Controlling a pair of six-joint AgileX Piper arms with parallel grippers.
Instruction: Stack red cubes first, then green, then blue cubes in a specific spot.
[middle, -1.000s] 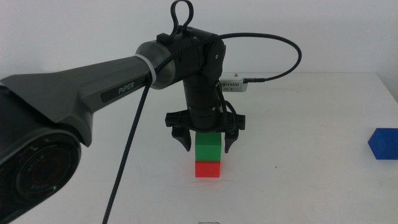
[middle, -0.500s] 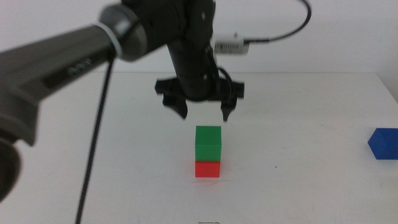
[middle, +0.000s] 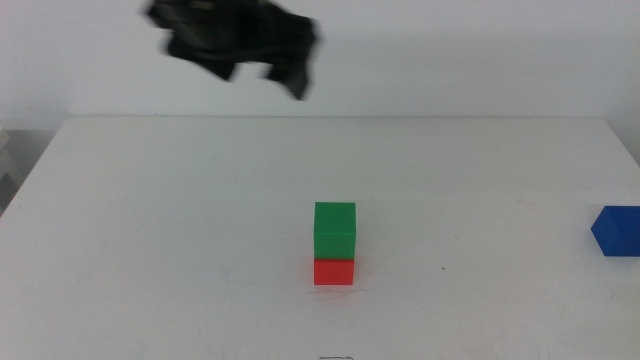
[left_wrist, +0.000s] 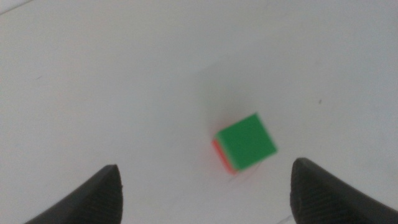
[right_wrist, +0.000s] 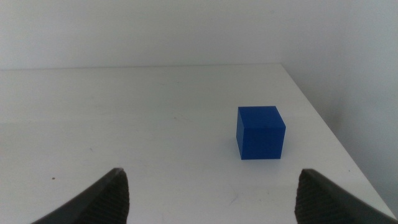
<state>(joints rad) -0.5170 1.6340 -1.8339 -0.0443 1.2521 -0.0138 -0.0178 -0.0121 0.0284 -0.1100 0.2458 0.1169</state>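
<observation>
Green on red, blue left to stack.

Small matte green cube squarely atop matte red cube mid-surface; left gripper spread, empty, high far-left; right gripper spread, facing deep-blue cube at right.

Left gripper is a dark motion smear high over the table's far edge; its arm is unreadable. Blue cube clipped by the middle view's right edge. Red cube mostly hidden beneath the blurred green cube.
</observation>
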